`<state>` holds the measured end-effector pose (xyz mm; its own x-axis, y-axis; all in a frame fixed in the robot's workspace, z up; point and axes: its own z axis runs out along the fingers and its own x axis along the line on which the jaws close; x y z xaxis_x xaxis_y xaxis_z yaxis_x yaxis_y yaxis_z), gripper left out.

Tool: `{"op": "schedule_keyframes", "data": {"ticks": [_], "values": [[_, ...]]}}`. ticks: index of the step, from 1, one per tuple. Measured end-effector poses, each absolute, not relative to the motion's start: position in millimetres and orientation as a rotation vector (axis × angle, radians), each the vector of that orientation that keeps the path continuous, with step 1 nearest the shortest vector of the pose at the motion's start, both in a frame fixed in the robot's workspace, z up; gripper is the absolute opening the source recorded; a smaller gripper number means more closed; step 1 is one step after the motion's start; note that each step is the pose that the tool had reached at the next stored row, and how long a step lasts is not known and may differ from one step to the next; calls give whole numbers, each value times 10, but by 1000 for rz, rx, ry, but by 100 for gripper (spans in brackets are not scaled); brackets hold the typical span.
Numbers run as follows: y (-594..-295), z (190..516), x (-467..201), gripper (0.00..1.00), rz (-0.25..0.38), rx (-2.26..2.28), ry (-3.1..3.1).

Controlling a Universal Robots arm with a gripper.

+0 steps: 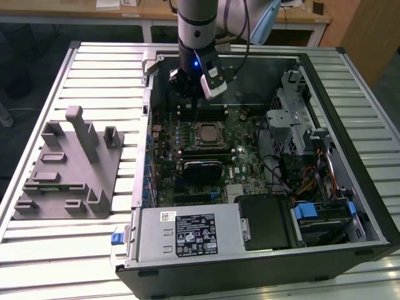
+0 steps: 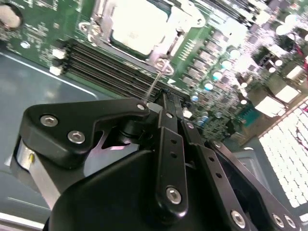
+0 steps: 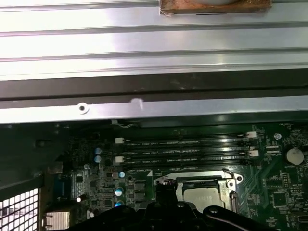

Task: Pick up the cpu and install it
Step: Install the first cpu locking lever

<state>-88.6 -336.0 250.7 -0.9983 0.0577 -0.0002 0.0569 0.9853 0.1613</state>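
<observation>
Fixture on the tabletop, left. Tool hangs over the memory slots, pinched closed on the socket's thin metal lever; cpu lies flat in the socket just nearer, seated by the look of it.

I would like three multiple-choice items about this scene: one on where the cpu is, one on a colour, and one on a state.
1. Where is the cpu?
A. on the slatted table
B. in the motherboard socket
C. on the power supply

2. What colour is the fixture at the exterior view's left?
A. red
B. grey
C. yellow

3. How is the computer case?
A. lying flat, side open
B. lying flat, closed
C. standing upright

Answers:
1 B, its silvery top sits inside the socket's frame.
2 B, it is plain grey all over.
3 A, its inner parts show from above.
</observation>
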Motion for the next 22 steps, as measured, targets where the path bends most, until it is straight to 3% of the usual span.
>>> {"op": "schedule_keyframes", "data": {"ticks": [22], "values": [[-3359, 2394, -830, 11, 249, 206, 3083]]}}
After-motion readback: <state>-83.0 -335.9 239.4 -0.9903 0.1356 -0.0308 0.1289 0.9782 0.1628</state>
